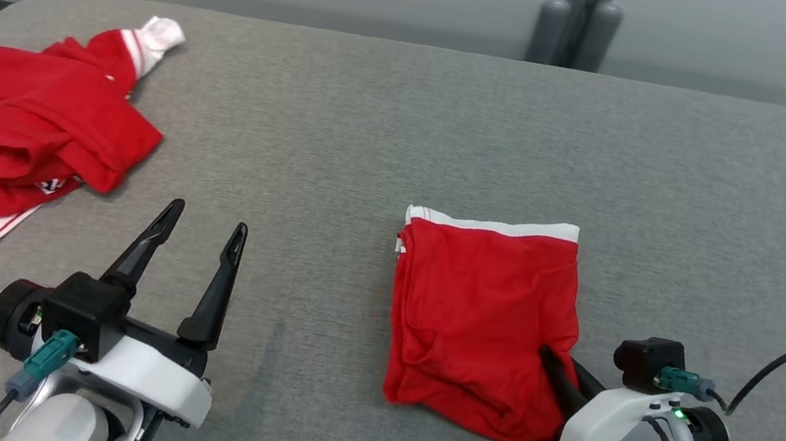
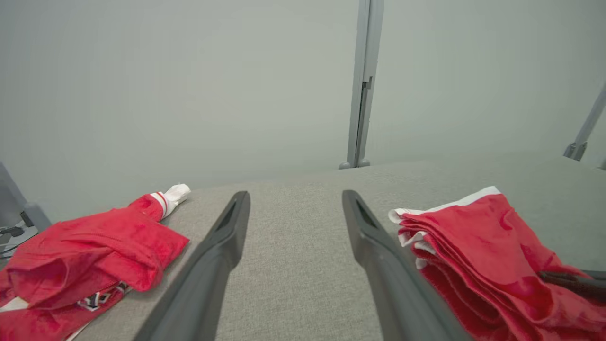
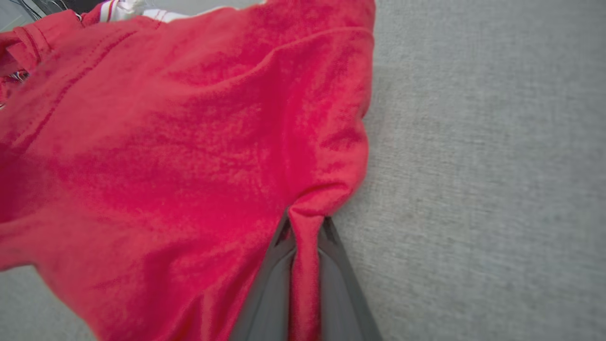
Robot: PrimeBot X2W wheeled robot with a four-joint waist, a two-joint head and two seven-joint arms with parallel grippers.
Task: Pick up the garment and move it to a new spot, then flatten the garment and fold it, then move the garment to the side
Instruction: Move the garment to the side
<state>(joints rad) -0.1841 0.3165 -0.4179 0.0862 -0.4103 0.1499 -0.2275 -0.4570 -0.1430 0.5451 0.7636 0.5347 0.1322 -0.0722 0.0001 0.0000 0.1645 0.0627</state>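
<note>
Right gripper (image 3: 305, 222) pinches a near corner of the soft, light garment (image 1: 482, 307), perhaps not every layer; left gripper (image 1: 208, 216) gapes empty.

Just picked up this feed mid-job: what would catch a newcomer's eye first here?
The folded red garment with a white band lies right of centre on the grey table, its near right corner pinched in the shut right gripper. Next, a second red-and-white garment lies crumpled at the table's far left. The left gripper sits open and empty at the lower left of the head view.
</note>
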